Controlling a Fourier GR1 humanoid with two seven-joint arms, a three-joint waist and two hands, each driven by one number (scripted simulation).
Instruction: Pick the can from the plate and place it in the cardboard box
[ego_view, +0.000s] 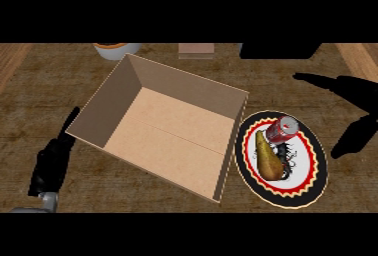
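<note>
The left hand (53, 162) lies nearest, at the view's lower left, its grey forearm coming in from the bottom edge. Its black fingers point up along the counter (44, 90), straight and relaxed, holding nothing, just beside the box's left corner.

The box (166, 127) sits in the middle of the wooden counter, turned at an angle, open at the top with its tan floor bare. Its near corner points toward the lower right, close to the plate's left rim.

The plate (314, 172) lies right of the box, with a black rim, a red and yellow zigzag ring and a white centre with a dark pattern. A pear (268, 159) lies on it, brown-yellow, its narrow end pointing away. The can (283, 128) stands upright at the plate's far end, red body and silver top facing the view, just beyond the pear's tip and touching or nearly touching it.

The right hand (354, 107) shows as a black shape at the right edge, beyond and right of the plate, apart from the can. Its fingers look spread and it holds nothing.

Along the far edge stand a white cup (117, 49) with an orange rim, a small tan block (196, 50) and a black object (280, 50).
</note>
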